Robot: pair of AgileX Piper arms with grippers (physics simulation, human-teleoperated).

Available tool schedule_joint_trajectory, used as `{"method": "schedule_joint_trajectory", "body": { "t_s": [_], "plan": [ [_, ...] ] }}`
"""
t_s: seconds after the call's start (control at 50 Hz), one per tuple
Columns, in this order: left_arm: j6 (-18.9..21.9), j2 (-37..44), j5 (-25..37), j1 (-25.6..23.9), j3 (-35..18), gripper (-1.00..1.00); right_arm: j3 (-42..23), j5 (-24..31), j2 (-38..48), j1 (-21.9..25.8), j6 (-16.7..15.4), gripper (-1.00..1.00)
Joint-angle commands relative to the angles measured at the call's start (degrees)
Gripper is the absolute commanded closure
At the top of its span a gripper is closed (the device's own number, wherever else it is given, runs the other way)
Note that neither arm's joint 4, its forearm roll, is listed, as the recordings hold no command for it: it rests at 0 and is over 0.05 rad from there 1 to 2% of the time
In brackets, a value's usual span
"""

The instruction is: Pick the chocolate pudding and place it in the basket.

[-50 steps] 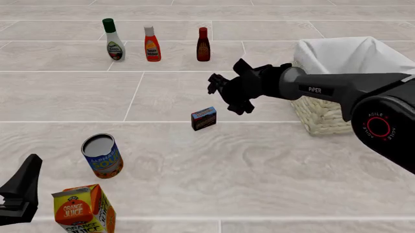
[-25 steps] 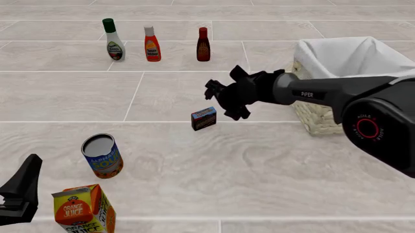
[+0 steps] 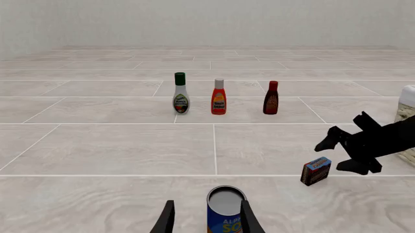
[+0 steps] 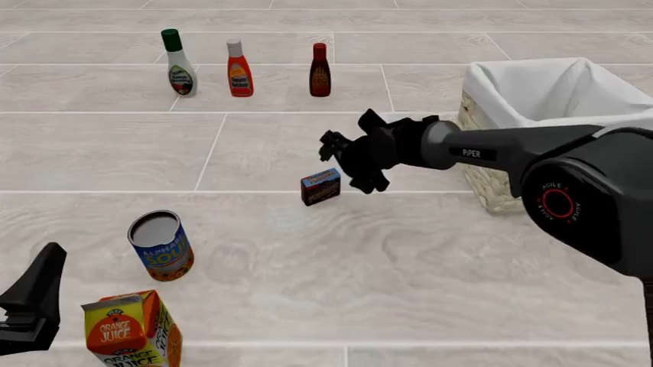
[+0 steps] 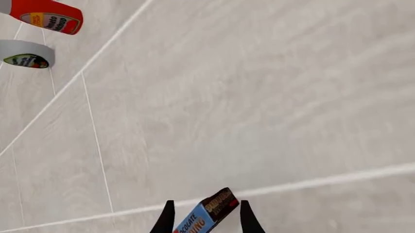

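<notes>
- Pale stone-look tiles are covering the table (image 3: 129,150) in the left wrist view, with a plain wall behind. Three bottles are standing in a row far off: a white dressing bottle (image 3: 181,93), an orange sauce bottle (image 3: 218,97) and a dark red sauce bottle (image 3: 271,98). The left gripper (image 3: 206,221) is sitting with its fingers spread wide, the soup can (image 3: 225,209) showing between them, though whether it is touching them I cannot tell. The chocolate pudding (image 3: 316,171) is standing on the tiles, with the right gripper (image 3: 353,145) hovering just above and beside it.
- From the front view, the right gripper (image 4: 342,162) is hanging just up and right of the chocolate pudding (image 4: 320,186), jaws parted. The basket (image 4: 536,115) is sitting to the right, behind the arm. The orange juice carton (image 4: 133,332) is standing near the left gripper (image 4: 30,306).
- In the right wrist view, the fingers (image 5: 167,218) are standing apart, empty, with the chocolate pudding (image 5: 209,211) showing between the tips, apparently untouched.
</notes>
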Motion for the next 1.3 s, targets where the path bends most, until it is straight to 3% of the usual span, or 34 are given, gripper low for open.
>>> {"method": "schedule_joint_trajectory", "body": {
  "t_s": [0.02,0.86,0.88,1.2,1.3],
  "plan": [
    [0.0,0.0,0.0,0.0,0.0,-1.0,-0.8,-0.07,1.31,0.12,0.66,-1.0],
    [0.0,0.0,0.0,0.0,0.0,-1.0,0.56,-2.23,4.57,1.73,3.51,-1.0],
    [0.0,0.0,0.0,0.0,0.0,-1.0,0.44,-1.69,4.76,1.37,3.19,1.0],
    [0.0,0.0,0.0,0.0,0.0,-1.0,-0.72,0.26,4.43,-0.55,-0.19,1.0],
    [0.0,0.0,0.0,0.0,0.0,-1.0,-0.69,-0.18,3.12,-2.11,-3.1,1.0]
  ]
}}
